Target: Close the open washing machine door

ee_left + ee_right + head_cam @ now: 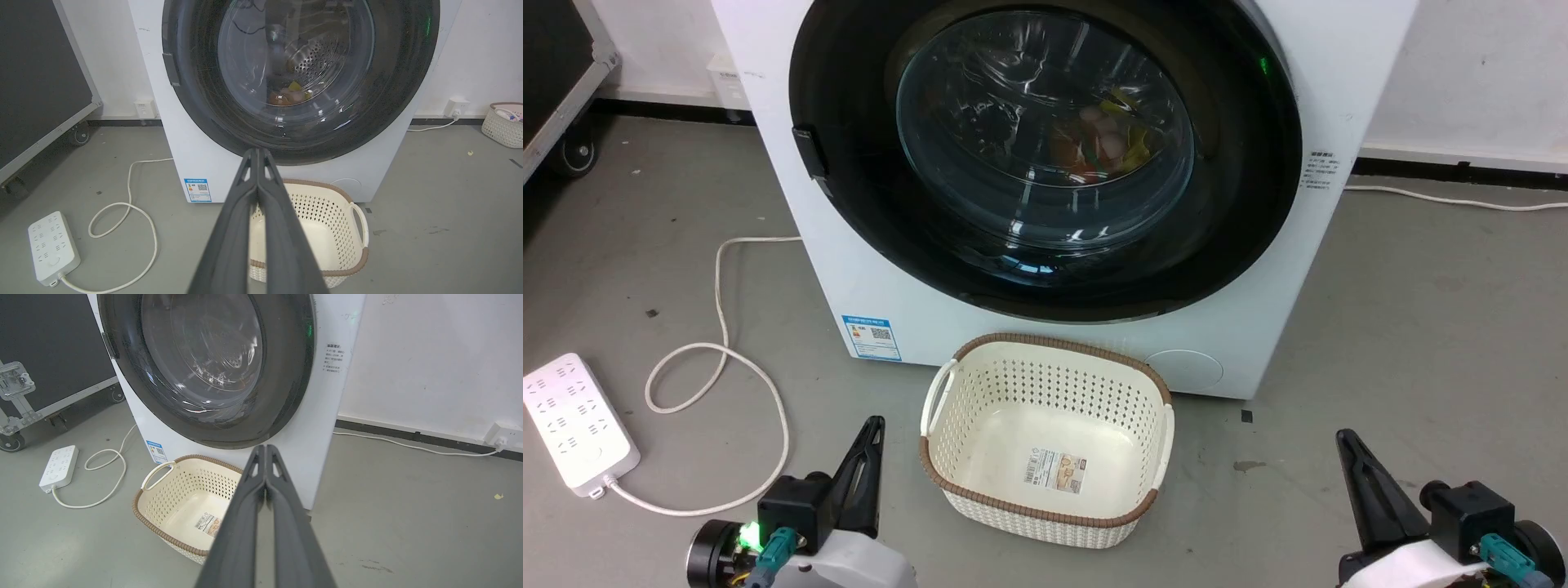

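Since the washing machine door [1045, 147] is seen lying flush against the front of the washing machine [866, 269], closure is judged complete or wanting only a final press. A stiff, heavy, hinged panel is expected. Its glossy black rim is likely slippery and its glass bowl fragile, so pressure is best applied to the rim beside the latch tab [805, 153]. The left hand [874, 425] and right hand [1343, 437] are noted clenched and empty, low over the floor [1421, 327], with a basket [1054, 341] between them.
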